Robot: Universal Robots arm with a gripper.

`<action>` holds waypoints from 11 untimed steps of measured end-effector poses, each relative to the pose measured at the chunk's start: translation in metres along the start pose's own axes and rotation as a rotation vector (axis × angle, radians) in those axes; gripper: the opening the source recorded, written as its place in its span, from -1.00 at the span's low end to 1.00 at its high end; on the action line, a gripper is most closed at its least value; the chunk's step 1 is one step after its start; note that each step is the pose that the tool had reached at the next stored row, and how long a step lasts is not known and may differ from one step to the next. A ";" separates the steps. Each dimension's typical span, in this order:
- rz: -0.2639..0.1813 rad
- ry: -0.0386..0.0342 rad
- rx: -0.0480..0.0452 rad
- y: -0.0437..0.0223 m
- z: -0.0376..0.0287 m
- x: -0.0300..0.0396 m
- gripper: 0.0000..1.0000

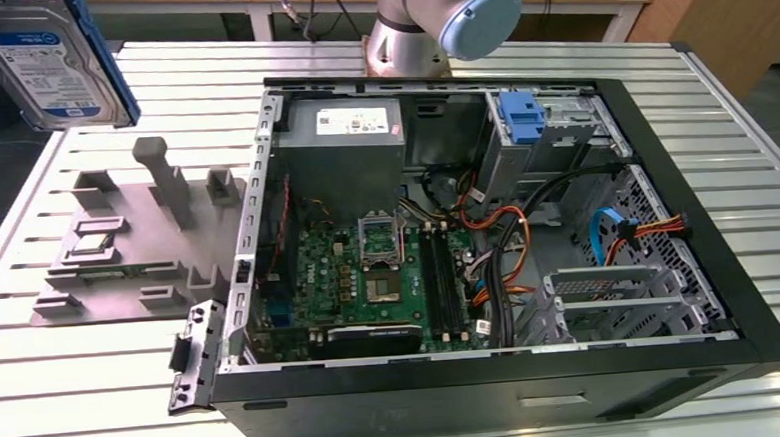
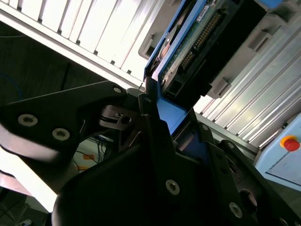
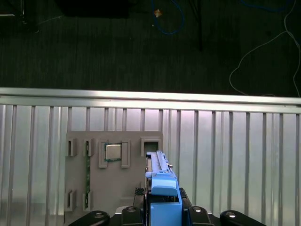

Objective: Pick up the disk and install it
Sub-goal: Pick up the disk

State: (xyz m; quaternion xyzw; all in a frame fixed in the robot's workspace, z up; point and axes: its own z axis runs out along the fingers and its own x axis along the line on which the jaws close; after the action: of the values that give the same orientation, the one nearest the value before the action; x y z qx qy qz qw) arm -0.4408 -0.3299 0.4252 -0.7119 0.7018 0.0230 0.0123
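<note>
Up high at the exterior view's left, above the grey holder (image 1: 138,242), the disk (image 1: 51,66) is hanging in the air, well apart from the open computer case (image 1: 506,383). That view is showing the disk's flat face. Its blue-and-white label is carrying small print, and a blue rail is running down one side. The case is lying on the slatted metal surface (image 1: 91,374). Inside it are sitting a green board (image 1: 380,269), a grey power box (image 1: 342,121) with a white sticker, and a blue bracket (image 1: 525,121).

The second wrist view is showing the disk's (image 2: 197,33) other face, green with rows of tiny gold pins. The black gripper (image 2: 171,120) is squeezing tight on the disk's end, one finger on each side. Far behind, a red button (image 2: 290,142) is sitting on a pale blue box.

The first wrist view is looking along the disk's (image 3: 162,183) thin blue edge, with the gripper (image 3: 162,214) clamping it. Beneath, the grey holder (image 3: 117,188) is carrying a square silver chip (image 3: 113,151) and a thin green strip (image 3: 87,174). A blue cable (image 3: 164,19) is lying on the dark floor.
</note>
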 end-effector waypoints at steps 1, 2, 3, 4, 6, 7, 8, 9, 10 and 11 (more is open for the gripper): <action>0.000 0.0000 0.0000 0.0000 -0.0004 0.0000 -0.27; 0.000 0.0000 -0.0001 0.0000 -0.0009 0.0000 -0.27; 0.000 0.0000 -0.0001 0.0000 -0.0013 -0.0001 -0.27; 0.000 0.0000 -0.0001 0.0000 -0.0016 -0.0001 -0.27; 0.000 0.0001 -0.0001 0.0000 -0.0021 -0.0001 -0.27; 0.000 0.0001 -0.0001 0.0000 -0.0026 -0.0001 -0.27; 0.000 0.0001 -0.0001 0.0000 -0.0027 -0.0001 -0.27; 0.000 0.0001 -0.0001 0.0000 -0.0029 -0.0001 -0.27; 0.000 0.0001 -0.0001 0.0000 -0.0031 -0.0001 -0.27; 0.000 0.0001 -0.0002 0.0001 -0.0034 -0.0002 -0.27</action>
State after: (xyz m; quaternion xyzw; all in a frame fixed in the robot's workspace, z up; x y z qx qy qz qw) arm -0.4408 -0.3299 0.4286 -0.7119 0.7018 0.0230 0.0122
